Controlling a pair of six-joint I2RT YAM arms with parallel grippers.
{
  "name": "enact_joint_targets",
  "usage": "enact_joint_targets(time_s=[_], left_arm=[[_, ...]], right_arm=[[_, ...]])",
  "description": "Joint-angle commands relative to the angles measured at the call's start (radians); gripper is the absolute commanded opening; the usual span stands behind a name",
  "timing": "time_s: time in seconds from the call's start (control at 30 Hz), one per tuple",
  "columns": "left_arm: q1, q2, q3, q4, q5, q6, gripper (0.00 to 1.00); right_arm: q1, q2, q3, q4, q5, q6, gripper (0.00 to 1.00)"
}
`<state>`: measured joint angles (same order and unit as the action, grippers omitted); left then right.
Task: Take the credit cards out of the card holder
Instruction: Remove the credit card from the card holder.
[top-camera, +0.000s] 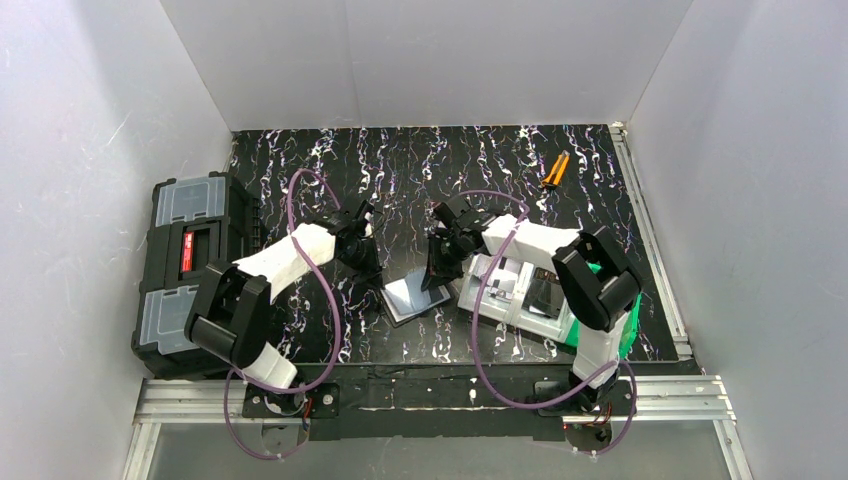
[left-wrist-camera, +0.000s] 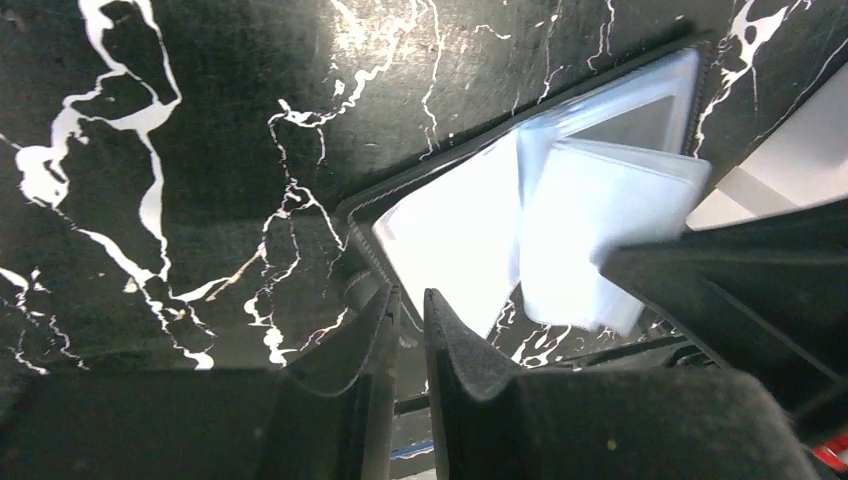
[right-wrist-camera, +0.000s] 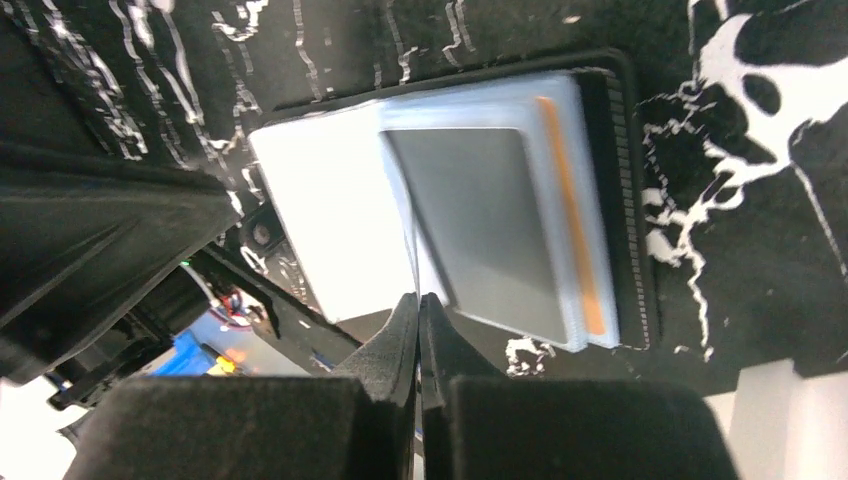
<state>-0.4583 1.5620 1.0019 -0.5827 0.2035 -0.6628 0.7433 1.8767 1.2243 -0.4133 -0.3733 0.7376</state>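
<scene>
The black card holder lies open on the marbled table between my two grippers, its glossy blue-grey pockets facing up. In the right wrist view a pale silvery card sits in a pocket, with the edge of an orange-tan card behind it. My right gripper is shut on a thin clear pocket leaf of the holder and holds it edge-on. It shows in the top view. My left gripper is closed down to a narrow gap on the holder's black near-left edge. It shows in the top view.
A big black toolbox stands at the left table edge. A grey bin and a green bin sit right of the holder under the right arm. A small orange-handled tool lies at the back right. White walls enclose the table.
</scene>
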Motion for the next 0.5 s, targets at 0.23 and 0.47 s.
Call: enact_joint_targets(time_s=[0.23, 0.47], left_arm=[[0.013, -0.069, 0.004, -0.075, -0.061, 0.025, 0.14], [0.021, -0.115, 0.016, -0.1, -0.053, 0.031, 0.14]], right_arm=[[0.087, 0.022, 0.117, 0.017, -0.007, 0.057, 0.06], [0.093, 0.084, 0.179, 0.028, -0.046, 0.058, 0.3]])
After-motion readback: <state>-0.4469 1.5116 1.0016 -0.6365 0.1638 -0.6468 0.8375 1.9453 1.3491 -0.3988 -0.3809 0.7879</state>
